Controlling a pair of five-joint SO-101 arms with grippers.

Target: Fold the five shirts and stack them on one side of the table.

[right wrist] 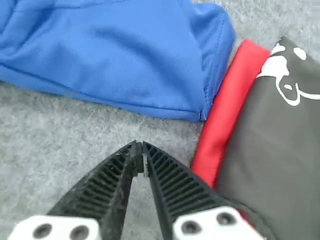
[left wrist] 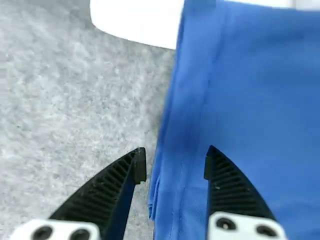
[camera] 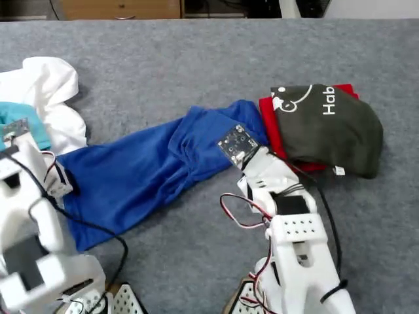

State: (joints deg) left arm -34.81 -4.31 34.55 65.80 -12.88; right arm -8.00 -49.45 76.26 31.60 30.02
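A blue shirt point(camera: 141, 173) lies spread and rumpled across the middle of the grey table point(camera: 196, 65). On the right, a folded dark grey shirt point(camera: 330, 127) rests on a folded red shirt point(camera: 272, 127). My left gripper point(left wrist: 175, 165) hangs open over the blue shirt's edge point(left wrist: 170, 165), one finger above the table, the other above the cloth. My right gripper point(right wrist: 140, 152) is shut and empty over bare table, beside the blue shirt's corner point(right wrist: 200, 107) and the red shirt point(right wrist: 225, 110). The dark grey shirt point(right wrist: 275, 140) lies next to it.
A crumpled white shirt point(camera: 49, 91) and a light blue shirt point(camera: 26, 121) lie at the left edge. The white shirt point(left wrist: 135, 20) borders the blue one. Both arm bases point(camera: 298, 261) stand at the front edge. Bare table stretches along the back.
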